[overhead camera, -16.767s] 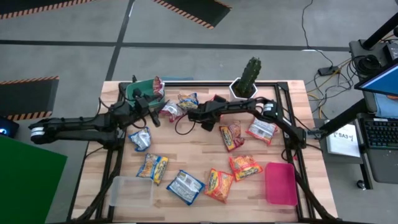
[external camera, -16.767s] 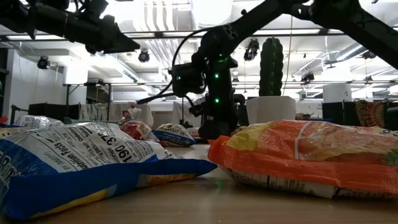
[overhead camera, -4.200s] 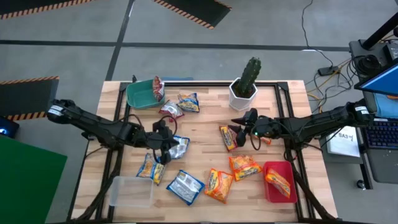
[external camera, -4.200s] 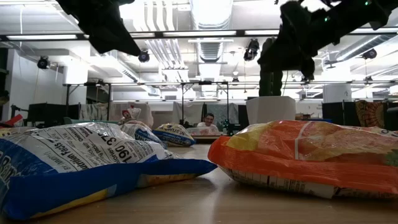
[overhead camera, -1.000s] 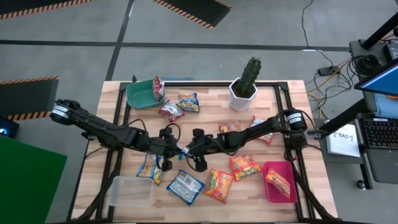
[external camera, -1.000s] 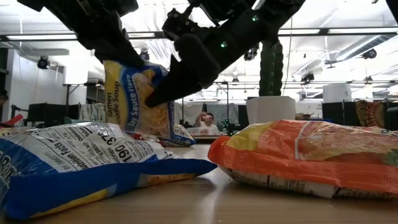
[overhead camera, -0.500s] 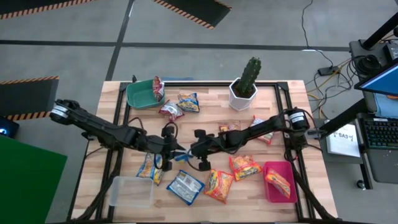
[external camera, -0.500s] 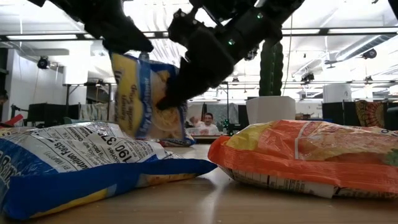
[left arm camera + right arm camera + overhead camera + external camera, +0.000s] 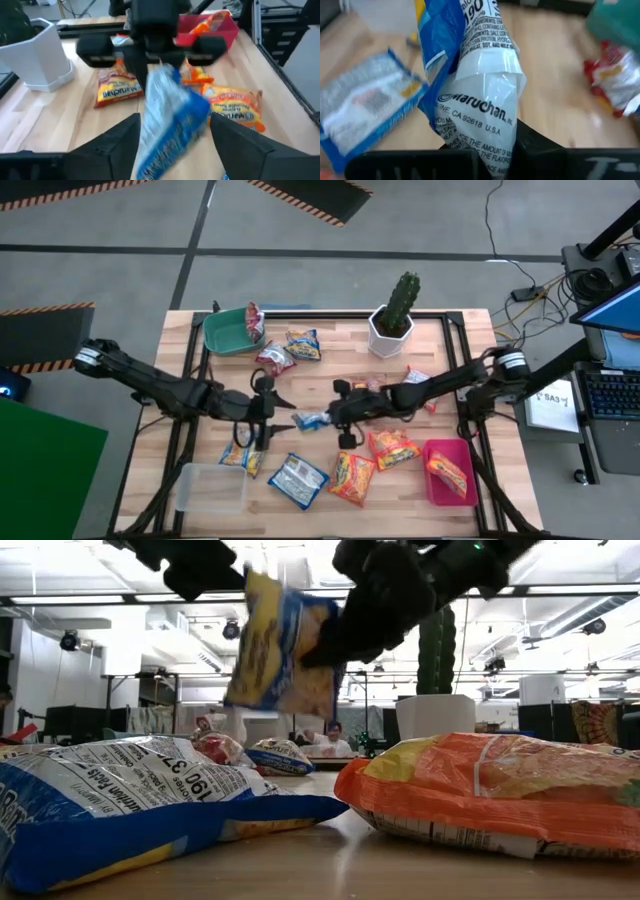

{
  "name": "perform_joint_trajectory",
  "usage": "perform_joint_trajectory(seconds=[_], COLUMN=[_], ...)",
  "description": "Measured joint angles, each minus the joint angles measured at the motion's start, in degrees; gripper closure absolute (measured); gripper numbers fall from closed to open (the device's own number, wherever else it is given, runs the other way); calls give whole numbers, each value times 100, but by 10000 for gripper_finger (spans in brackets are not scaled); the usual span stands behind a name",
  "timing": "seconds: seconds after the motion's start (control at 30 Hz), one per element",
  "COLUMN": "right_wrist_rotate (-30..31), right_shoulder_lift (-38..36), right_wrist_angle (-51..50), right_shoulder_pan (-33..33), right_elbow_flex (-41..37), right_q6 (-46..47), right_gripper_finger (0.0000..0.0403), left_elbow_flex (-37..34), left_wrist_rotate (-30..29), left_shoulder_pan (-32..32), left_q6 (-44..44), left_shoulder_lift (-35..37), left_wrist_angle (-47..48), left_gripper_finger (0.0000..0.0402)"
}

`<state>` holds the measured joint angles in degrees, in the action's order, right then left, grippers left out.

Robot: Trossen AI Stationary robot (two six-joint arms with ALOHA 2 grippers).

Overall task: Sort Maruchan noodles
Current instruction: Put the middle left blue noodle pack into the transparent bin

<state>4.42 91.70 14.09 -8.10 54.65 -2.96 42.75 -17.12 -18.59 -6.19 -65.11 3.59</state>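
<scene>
In front of the cactus [image 9: 404, 298], out over the middle of the table [image 9: 330, 370], I have a blue packet [image 9: 312, 420] in the air, pinched by the right gripper [image 9: 337, 417], whose fingers are pressed tight on one end of it; the right wrist view shows the white back of the wrapper clamped between them. The left gripper [image 9: 272, 417] sits just beside the packet's other end with its fingers spread and nothing in them, so I read this as a hand-over that has just gone across to the right arm. From the low view the packet [image 9: 282, 643] hangs tilted, clear of the wood. The pink tray [image 9: 447, 473], further from the cactus toward the table's near right corner, holds one orange packet [image 9: 448, 472]; the clear tray [image 9: 212, 488] at the near left corner looks empty; the green tray [image 9: 229, 330], off to the cactus's left, has a red packet [image 9: 252, 321] on its rim. My judgement is that I am mid-sort, with most packets lying loose. Next I need to pick the blue packet's tray, which I cannot tell from here, and carry it there without snagging the left arm.
</scene>
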Motion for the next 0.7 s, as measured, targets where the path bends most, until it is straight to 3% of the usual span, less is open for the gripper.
perform_joint_trajectory(seconds=[0.27,0.43,0.7], right_wrist_rotate=[-43,-38,-43], right_shoulder_lift=[-433,-414,-406], right_wrist_angle=[2518,2853,2803], right_shoulder_pan=[-2,0,0], right_elbow_flex=[-1264,-1341,-1308], right_q6=[79,32,-11], right_gripper_finger=[376,376,376], left_elbow_flex=[-548,-849,-890], left_wrist_rotate=[4,-253,-458], left_shoulder_pan=[0,4,39], left_q6=[-10,81,344], left_shoulder_lift=[-195,-556,-1168], left_wrist_angle=[-1260,-2594,-3553], left_gripper_finger=[162,161,161])
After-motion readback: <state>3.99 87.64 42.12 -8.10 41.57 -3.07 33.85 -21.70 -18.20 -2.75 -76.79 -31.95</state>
